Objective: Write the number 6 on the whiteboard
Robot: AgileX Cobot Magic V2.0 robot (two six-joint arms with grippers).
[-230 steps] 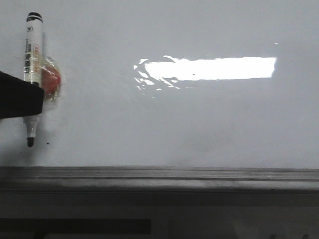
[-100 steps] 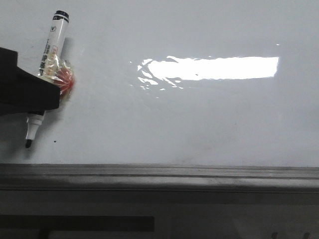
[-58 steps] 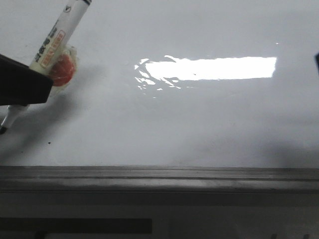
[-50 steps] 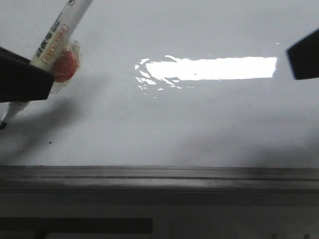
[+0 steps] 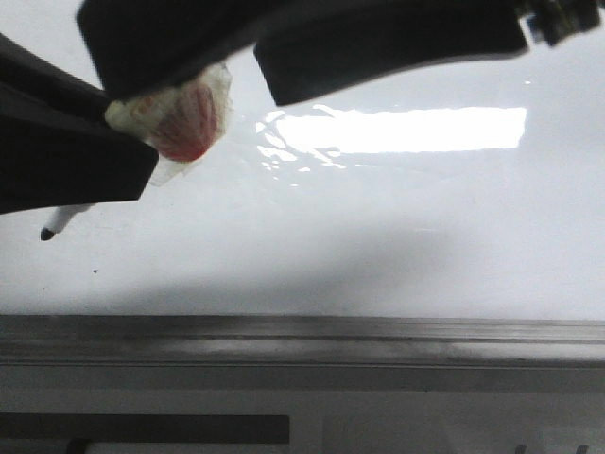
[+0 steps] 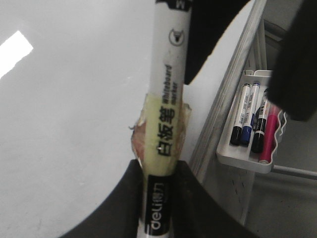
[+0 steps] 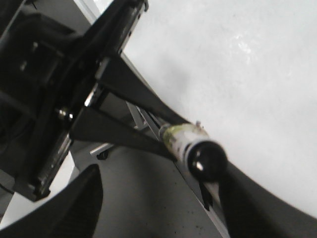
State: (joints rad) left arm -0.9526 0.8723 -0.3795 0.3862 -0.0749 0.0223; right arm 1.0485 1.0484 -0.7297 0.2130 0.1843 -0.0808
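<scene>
The whiteboard is glossy white with a bright glare bar; only a tiny black dot shows on it, and no drawn number 6 is visible. My left gripper is shut on a white marker wrapped in yellowish tape with a red wad. The marker's black tip points at the board's lower left. My right gripper reaches in from the upper right, jaws open, on either side of the marker's black rear end. That end sits close to one right finger.
A grey metal ledge runs along the board's lower edge. In the left wrist view a white tray holds several spare markers beside the board's frame. The left arm's black body fills much of the right wrist view.
My right gripper has swept in from the right edge across the top to the marker's rear end. My left gripper has tilted the marker and lifted its tip away from the dot.
</scene>
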